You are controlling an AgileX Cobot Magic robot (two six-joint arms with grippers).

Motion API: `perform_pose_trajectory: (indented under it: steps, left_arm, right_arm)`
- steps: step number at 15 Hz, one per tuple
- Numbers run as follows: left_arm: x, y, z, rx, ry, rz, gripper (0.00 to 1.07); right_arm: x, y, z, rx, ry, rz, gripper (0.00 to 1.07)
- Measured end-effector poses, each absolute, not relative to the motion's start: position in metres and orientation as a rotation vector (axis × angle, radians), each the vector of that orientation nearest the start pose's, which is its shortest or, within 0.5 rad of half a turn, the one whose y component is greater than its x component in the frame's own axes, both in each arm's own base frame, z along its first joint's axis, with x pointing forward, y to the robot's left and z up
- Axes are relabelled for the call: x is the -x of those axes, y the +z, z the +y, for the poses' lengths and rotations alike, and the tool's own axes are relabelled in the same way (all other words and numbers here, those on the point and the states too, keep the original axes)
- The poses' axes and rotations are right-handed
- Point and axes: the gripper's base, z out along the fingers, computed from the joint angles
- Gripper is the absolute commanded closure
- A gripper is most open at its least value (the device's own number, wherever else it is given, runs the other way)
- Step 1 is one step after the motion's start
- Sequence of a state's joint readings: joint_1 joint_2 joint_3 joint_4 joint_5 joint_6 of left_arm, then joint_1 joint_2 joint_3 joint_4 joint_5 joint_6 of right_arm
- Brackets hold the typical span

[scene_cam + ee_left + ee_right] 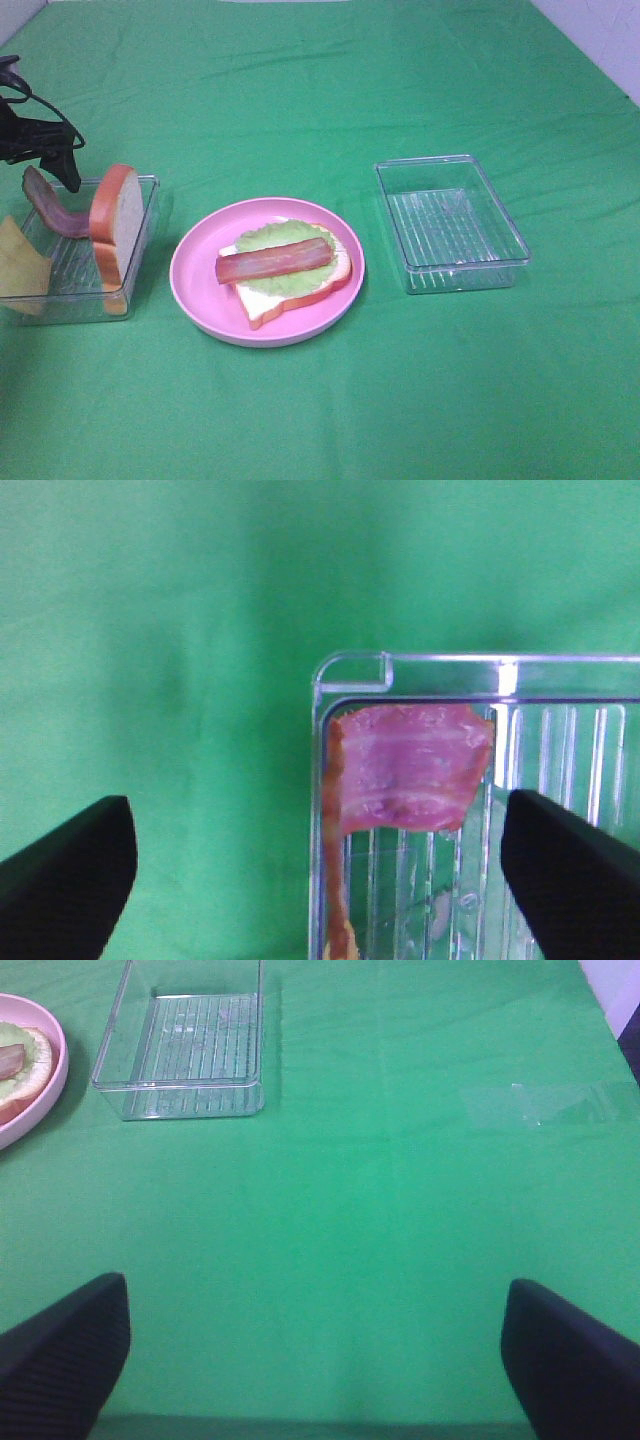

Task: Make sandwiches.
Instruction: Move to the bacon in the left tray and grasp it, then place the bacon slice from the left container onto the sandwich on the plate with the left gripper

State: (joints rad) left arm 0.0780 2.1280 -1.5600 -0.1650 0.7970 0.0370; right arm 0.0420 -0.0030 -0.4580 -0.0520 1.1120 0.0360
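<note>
On the pink plate (195, 285) lies the sandwich: a white bread slice (340, 272) with orange-brown crust, a green lettuce leaf (265, 238) and a bacon strip (273, 260) on top. The left clear tray (150, 215) holds an upright bread slice (115, 225), a second bacon strip (50, 205) (410, 765) leaning on the tray wall, and a yellow cheese square (20, 265). My left gripper (60, 165) (320, 880) hovers open above this tray's far corner, with the bacon end between and below its fingers. My right gripper (315, 1360) is open over bare cloth, holding nothing.
An empty clear tray (450, 222) (185, 1050) stands right of the plate (25, 1090). Green cloth covers the table. A strip of clear tape (545, 1105) lies on the cloth in the right wrist view.
</note>
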Motion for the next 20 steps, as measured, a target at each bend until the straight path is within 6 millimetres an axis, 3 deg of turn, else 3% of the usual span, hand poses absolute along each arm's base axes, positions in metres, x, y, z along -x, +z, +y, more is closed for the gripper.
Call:
perform_pose_trajectory:
  steps: [2,6,8,15,18,20]
  left_arm:
    - [-0.441,0.16,0.023,0.211,-0.184,2.821,0.34]
    - [-0.442,0.16,0.023,0.214,-0.186,2.811,0.89]
    - [-0.442,0.16,0.023,0.214,-0.186,2.813,1.06]
    - [-0.443,0.165,0.021,0.242,-0.214,2.825,1.07]
    - [-0.446,0.188,0.018,0.252,-0.276,2.827,1.07]
    - [-0.451,0.219,0.014,0.237,-0.327,2.793,1.07]
  right_arm:
    - [0.003,0.262,-0.004,0.004,-0.017,2.133,0.11]
    - [0.003,0.262,-0.004,0.004,-0.017,2.133,0.11]
    - [0.003,0.262,-0.004,0.004,-0.017,2.133,0.11]
    - [0.003,0.262,-0.004,0.004,-0.017,2.133,0.11]
    - [0.003,0.262,-0.004,0.004,-0.017,2.133,0.11]
    - [0.003,0.262,-0.004,0.004,-0.017,2.133,0.11]
